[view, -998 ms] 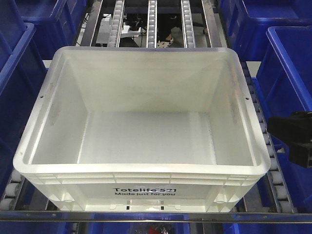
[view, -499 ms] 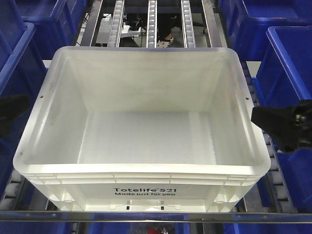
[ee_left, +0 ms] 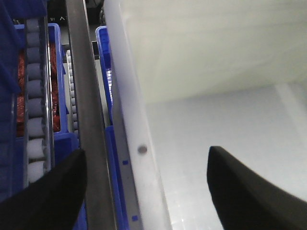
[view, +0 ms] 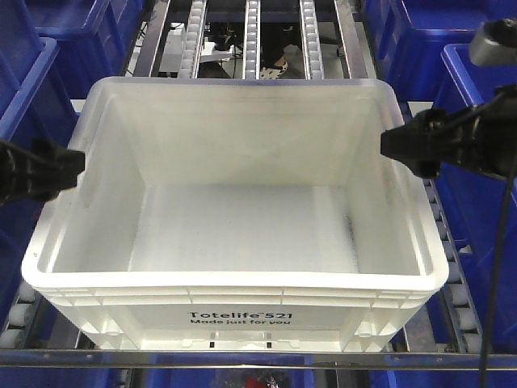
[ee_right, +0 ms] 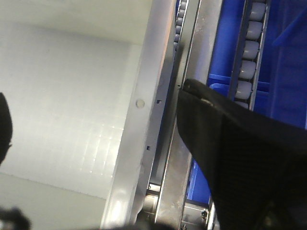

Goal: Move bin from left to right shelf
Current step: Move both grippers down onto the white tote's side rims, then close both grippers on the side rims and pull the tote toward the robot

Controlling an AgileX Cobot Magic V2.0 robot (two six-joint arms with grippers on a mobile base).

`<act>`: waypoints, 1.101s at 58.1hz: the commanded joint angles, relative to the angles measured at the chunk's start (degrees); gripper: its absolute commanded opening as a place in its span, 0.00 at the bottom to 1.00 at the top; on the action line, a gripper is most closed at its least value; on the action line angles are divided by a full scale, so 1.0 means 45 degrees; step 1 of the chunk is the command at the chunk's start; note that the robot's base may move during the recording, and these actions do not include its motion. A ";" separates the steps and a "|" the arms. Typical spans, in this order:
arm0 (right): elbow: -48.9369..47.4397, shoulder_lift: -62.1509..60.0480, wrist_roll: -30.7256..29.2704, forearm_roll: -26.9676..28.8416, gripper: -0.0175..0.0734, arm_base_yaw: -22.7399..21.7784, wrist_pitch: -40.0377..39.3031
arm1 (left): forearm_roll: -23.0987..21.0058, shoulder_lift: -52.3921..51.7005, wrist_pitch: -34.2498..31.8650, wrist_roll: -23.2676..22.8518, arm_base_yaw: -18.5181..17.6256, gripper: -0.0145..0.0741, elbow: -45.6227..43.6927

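Observation:
The bin [view: 234, 242], a large white translucent tote printed "Totelife 521", sits empty on the roller shelf. My left gripper [view: 74, 167] is at its left wall. In the left wrist view this gripper [ee_left: 146, 152] is open, with one black finger [ee_left: 53, 191] outside and the other inside, so the bin's left rim [ee_left: 144, 172] lies between them. My right gripper [view: 389, 145] is at the right wall. It [ee_right: 93, 105] is also open and straddles the right rim [ee_right: 139, 115], its outer finger [ee_right: 225, 143] over the metal rail.
Dark blue bins [view: 477, 97] flank the white one on both sides [view: 20, 89]. Roller rails [view: 252, 36] run back behind it, and a metal front rail [view: 242, 357] crosses below. Under the left rollers [ee_left: 34, 96], a lower blue bin holds red items [ee_left: 21, 86].
Both grippers have moved inward from the sides and now sit over the bin's left and right walls. The bin has not moved.

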 commanded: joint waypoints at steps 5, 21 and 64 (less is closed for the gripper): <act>-0.0862 0.0490 -0.0040 0.0029 0.87 -0.0006 -0.0328 | -0.0005 0.0691 0.0123 -0.0267 -0.0057 0.74 -0.1414; -0.0926 0.1318 -0.0007 0.0030 0.85 -0.0006 -0.0062 | -0.0016 0.1746 0.1083 -0.0267 -0.0057 0.74 -0.1901; -0.0926 0.3310 0.0493 -0.0436 0.84 -0.0006 0.0058 | -0.0016 0.2619 0.1099 -0.0267 -0.0057 0.74 -0.1901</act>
